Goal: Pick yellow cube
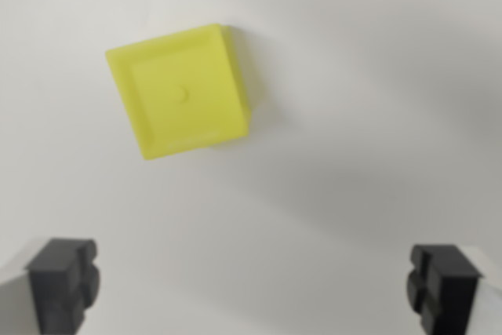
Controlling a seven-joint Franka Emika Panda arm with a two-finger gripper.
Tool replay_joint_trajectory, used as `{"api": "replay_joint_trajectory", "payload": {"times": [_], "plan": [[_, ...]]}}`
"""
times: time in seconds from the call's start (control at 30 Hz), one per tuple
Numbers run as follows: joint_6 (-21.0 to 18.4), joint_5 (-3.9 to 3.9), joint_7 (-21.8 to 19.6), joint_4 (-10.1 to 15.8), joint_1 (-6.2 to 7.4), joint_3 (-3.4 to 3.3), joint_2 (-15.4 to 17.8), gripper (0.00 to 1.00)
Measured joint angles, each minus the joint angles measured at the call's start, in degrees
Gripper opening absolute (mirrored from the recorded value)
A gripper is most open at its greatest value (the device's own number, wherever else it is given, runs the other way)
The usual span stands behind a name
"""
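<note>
White tabletop [376, 76] fills nearly the whole wrist view, bare and pale, with only soft shadows across it. On it lies the yellow cube [180, 92], well ahead of the pincer [255, 284] and off toward its left finger rather than centred in the gap. The cube sits turned, so its edges run at a slant to the line between the two fingers, and its top face shows a raised border with a small dimple in the middle. Smallest in view are the dark finger pads [63, 280], one low at the wrist view's left and the other at the right.

Risk, as I judge it, comes from that offset and that slant. If the pincer went straight down from here it would close on bare table, with the cube still ahead of it. Even once brought over the cube, fingers closing on a turned block may meet corners instead of flat sides (a corner grip tends to twist the block or squirt it sideways). The picture is also somewhat blurred, so the height above the table is hard to read, and too low a descent could land a pad on the cube's top.

The pincer stands wide apart, holding nothing and touching nothing, with far more gap than the cube needs.
</note>
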State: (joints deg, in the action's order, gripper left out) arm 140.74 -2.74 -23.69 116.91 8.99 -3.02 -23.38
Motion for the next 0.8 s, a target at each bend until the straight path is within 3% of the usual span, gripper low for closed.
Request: {"api": "replay_joint_trajectory", "payload": {"times": [0.8], "plan": [[5.1,-0.28,7.1,-2.5,2.90,0.02,-8.0,1.00]]}}
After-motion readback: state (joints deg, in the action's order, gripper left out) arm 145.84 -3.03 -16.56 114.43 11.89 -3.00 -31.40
